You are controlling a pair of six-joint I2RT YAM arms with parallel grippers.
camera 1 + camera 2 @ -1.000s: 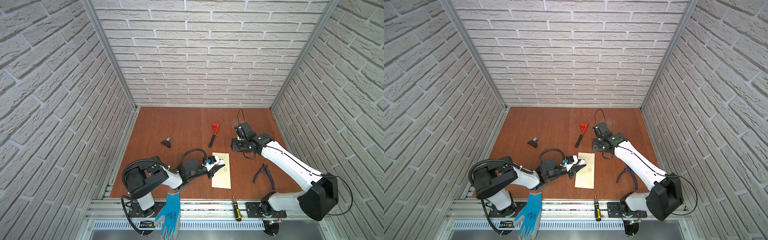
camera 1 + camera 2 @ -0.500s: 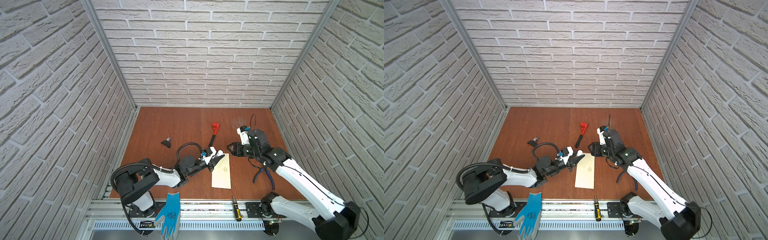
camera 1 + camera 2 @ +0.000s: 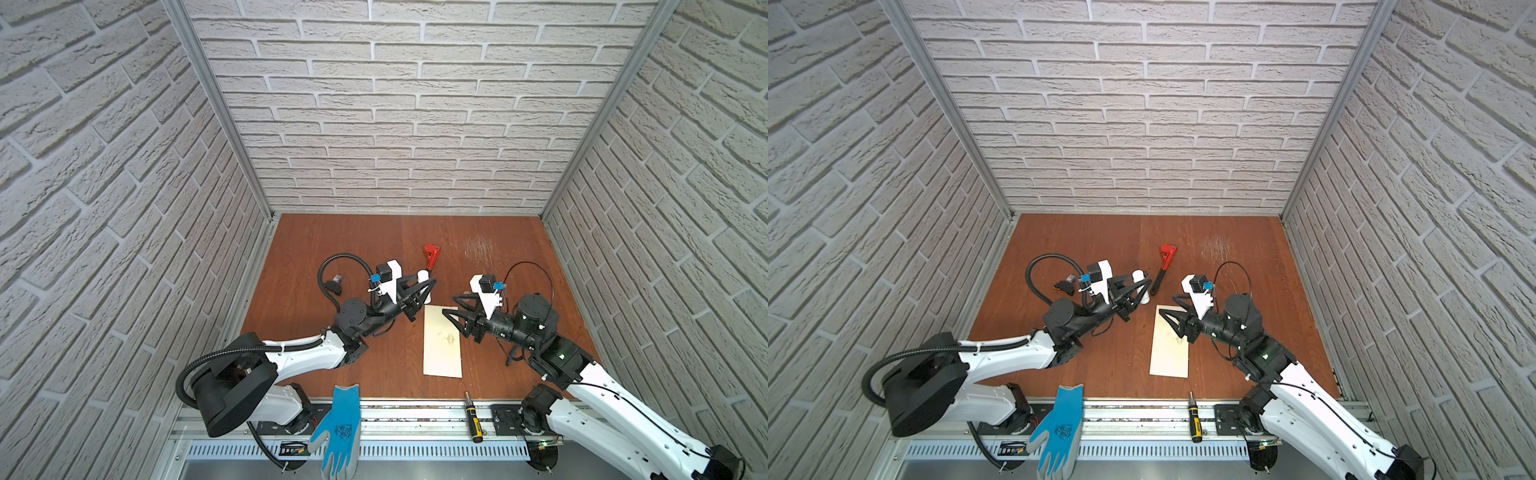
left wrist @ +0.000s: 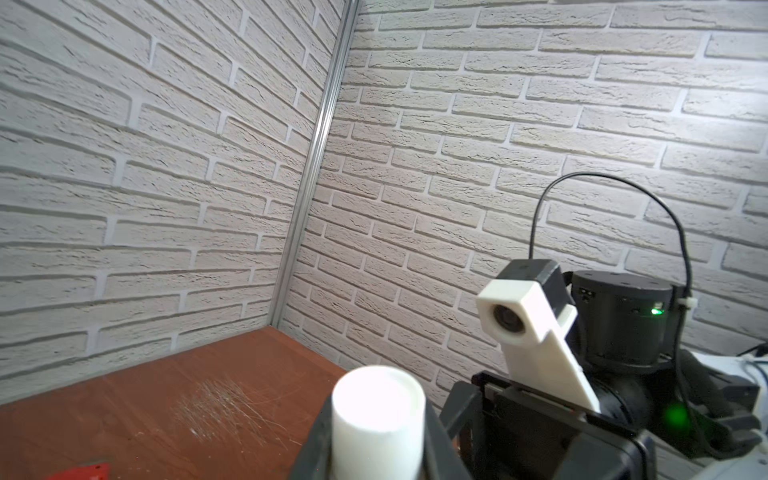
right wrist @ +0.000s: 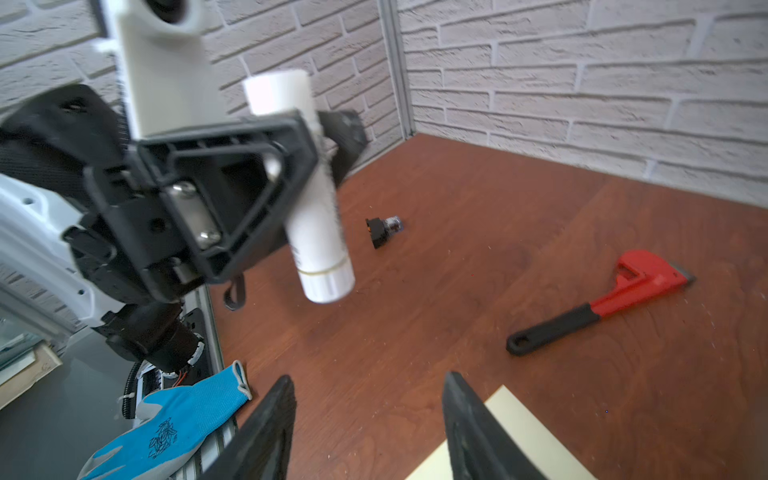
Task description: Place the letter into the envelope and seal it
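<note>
Gripping the white glue stick (image 5: 318,232) partway along, the left gripper (image 3: 428,289) holds it tilted above the table (image 3: 332,232). The right wrist view shows the stick's whole length, while the left wrist view shows only its flat round end. The right gripper (image 3: 449,304) hangs empty with its jaws apart over the far end of the envelope (image 3: 442,353). The envelope lies flat on the table. Both top views show it whole, and the right wrist view shows only a corner.
</note>
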